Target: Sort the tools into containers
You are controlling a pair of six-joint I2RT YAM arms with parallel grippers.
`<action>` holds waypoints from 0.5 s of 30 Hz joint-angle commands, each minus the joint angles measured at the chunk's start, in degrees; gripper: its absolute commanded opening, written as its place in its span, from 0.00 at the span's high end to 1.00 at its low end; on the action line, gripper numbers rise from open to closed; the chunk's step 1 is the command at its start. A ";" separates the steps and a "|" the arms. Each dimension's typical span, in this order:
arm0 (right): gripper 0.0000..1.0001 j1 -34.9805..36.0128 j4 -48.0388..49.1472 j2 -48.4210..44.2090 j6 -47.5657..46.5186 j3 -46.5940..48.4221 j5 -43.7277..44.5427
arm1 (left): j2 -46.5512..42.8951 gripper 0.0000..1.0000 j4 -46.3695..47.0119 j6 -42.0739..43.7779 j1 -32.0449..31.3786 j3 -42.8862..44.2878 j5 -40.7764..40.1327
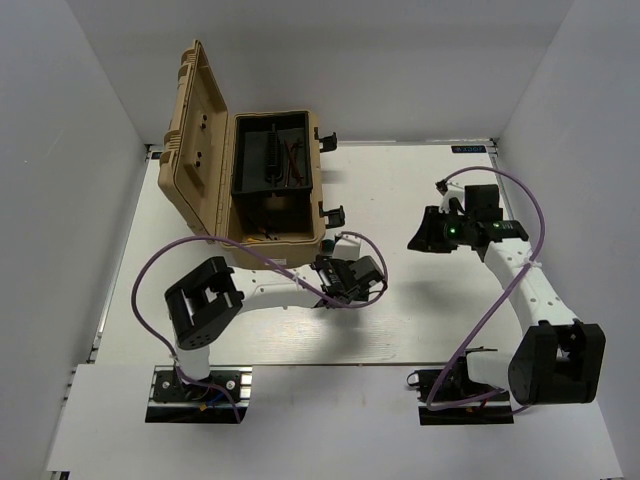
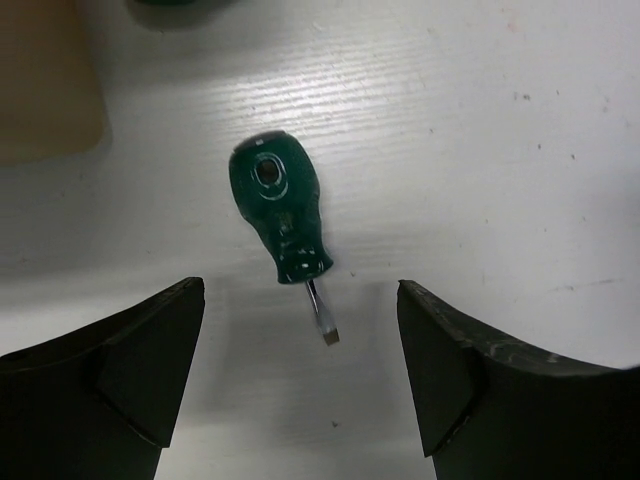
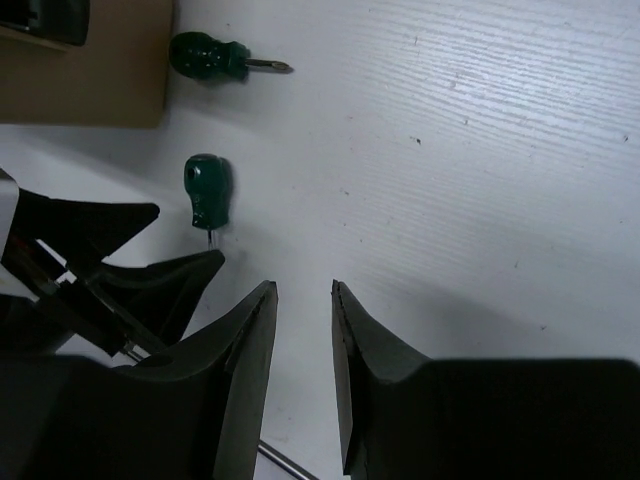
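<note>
A stubby green-handled screwdriver (image 2: pixel 280 215) lies flat on the white table, its blade tip between the spread fingers of my left gripper (image 2: pixel 300 290), which is open and holds nothing. The right wrist view shows this same screwdriver (image 3: pixel 207 190) and a second green one (image 3: pixel 205 55) lying beside the tan toolbox wall (image 3: pixel 90 85). My right gripper (image 3: pixel 302 288) hovers over bare table with its jaws a little apart and nothing between them. The toolbox (image 1: pixel 280 222) stands open at the back left, and my left gripper (image 1: pixel 335 275) is just in front of its right corner.
The toolbox lid (image 1: pixel 195 130) stands upright on the left. Its black inner tray (image 1: pixel 272 150) holds some thin tools. My right gripper (image 1: pixel 418 240) is to the right of the box. The table's front edge shows behind the right fingers in the right wrist view. White walls enclose the table.
</note>
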 commanded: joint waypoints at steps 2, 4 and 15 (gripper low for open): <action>0.65 -0.95 3.36 -3.10 1.32 -0.92 -3.73 | 1.98 0.13 2.13 -2.30 0.54 2.81 -5.59; 0.65 -1.30 3.80 -3.37 1.85 -1.19 -4.25 | 3.22 0.13 2.13 -2.90 0.54 3.34 -6.20; 0.65 -3.85 4.33 -4.69 2.99 -2.77 -6.71 | 7.53 0.31 3.62 -4.76 2.12 3.87 -9.19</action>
